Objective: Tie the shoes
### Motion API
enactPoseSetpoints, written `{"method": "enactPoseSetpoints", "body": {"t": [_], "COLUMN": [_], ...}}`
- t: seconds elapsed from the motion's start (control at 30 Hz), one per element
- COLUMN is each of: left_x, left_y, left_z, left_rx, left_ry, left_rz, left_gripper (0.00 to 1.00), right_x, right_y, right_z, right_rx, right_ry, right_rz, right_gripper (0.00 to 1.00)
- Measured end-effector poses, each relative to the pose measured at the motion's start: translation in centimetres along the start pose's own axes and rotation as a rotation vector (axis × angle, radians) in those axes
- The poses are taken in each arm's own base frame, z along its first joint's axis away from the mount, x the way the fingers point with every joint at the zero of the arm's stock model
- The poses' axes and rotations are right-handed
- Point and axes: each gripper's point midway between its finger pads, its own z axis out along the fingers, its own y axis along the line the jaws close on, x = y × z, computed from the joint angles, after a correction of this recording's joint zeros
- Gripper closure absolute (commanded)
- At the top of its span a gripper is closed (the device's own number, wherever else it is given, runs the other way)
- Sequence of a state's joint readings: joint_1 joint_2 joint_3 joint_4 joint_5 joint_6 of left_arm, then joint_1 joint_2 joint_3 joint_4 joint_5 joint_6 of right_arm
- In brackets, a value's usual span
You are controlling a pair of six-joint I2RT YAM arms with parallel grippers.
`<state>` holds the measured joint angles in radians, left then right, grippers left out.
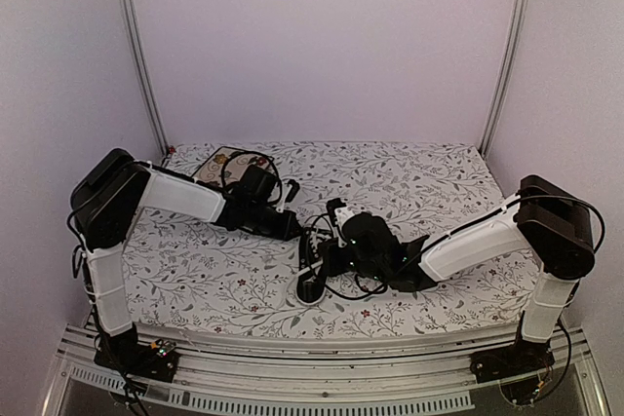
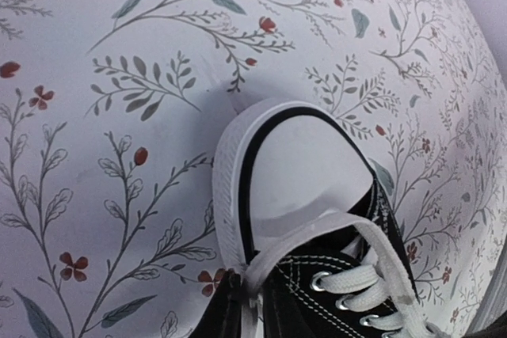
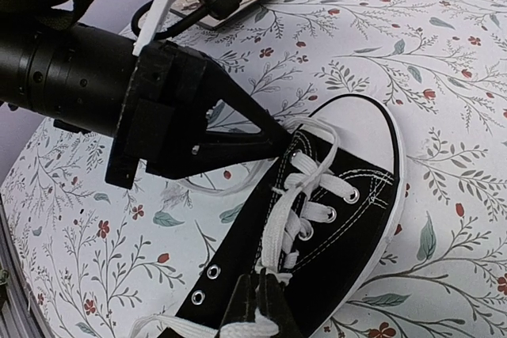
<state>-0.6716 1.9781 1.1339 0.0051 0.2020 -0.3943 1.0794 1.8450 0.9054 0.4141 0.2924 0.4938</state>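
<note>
The table point(image 1: 439, 182) wears a white cloth printed with grey leafy sprigs and small red flowers. A black canvas sneaker point(image 3: 333, 211) lies near its middle, a loop of its white lace point(image 3: 214, 189) trailing on the cloth; a square floral-patterned plate point(image 1: 216, 165) sits near the far left corner, well apart

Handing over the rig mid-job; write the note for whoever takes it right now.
Left gripper: closing on the lace near the toe cap.
Right gripper: looks shut on the lace's other end.
Shoe lies between both grippers.
Done: one lace end apparently held; no knot or bow showing.
Left to do: cross the ends, knot, form loops, tie the bow.
</note>
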Motion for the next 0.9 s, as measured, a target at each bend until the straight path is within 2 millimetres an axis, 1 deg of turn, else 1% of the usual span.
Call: {"method": "enactPoseSetpoints", "body": {"t": [0.03, 0.13, 0.3, 0.4, 0.5, 0.6, 0.7, 0.77, 0.83, 0.9], "left_x": [0.0, -0.1, 0.0, 0.8, 2.2, 2.9, 3.2, 3.8, 4.9, 7.0], "left_y": [-0.1, -0.5, -0.4, -0.4, -0.9, -2.0, -3.8, -5.1, -6.2, -8.4], "left_z": [0.1, 0.1, -0.3, -1.2, -3.1, -5.3, -7.3, -8.4, -9.1, -9.6], "left_rx": [0.014, 0.045, 0.052, 0.053, 0.077, 0.126, 0.189, 0.229, 0.260, 0.300], "left_ry": [0.003, 0.005, 0.000, 0.006, 0.020, 0.026, 0.022, 0.035, 0.062, 0.120], "left_rz": [-0.003, -0.015, -0.032, -0.047, -0.075, -0.109, -0.134, -0.151, -0.175, -0.178], "left_gripper": [1.00, 1.00, 1.00, 1.00, 1.00, 1.00, 1.00, 1.00, 1.00, 1.00], "right_x": [0.0, 0.0, -0.1, -0.4, -0.7, -0.7, -0.8, -0.8, -1.0, -1.1], "right_y": [0.0, 0.0, 0.0, 0.3, 0.5, 0.4, 0.3, 0.4, 0.4, 0.4], "right_z": [0.0, 0.0, 0.0, 0.1, 0.2, 0.2, 0.3, 0.3, 0.4, 0.5], "right_rx": [0.000, 0.000, 0.003, -0.001, -0.006, -0.002, -0.005, -0.014, -0.020, -0.028], "right_ry": [0.000, 0.000, 0.005, 0.010, 0.011, 0.015, 0.018, 0.021, 0.022, 0.028], "right_rz": [0.000, 0.001, 0.000, 0.002, 0.009, 0.015, 0.021, 0.028, 0.039, 0.049], "right_gripper": [0.98, 0.98, 0.98, 0.98, 0.98, 0.98, 0.98, 0.98, 0.98, 0.98]}}
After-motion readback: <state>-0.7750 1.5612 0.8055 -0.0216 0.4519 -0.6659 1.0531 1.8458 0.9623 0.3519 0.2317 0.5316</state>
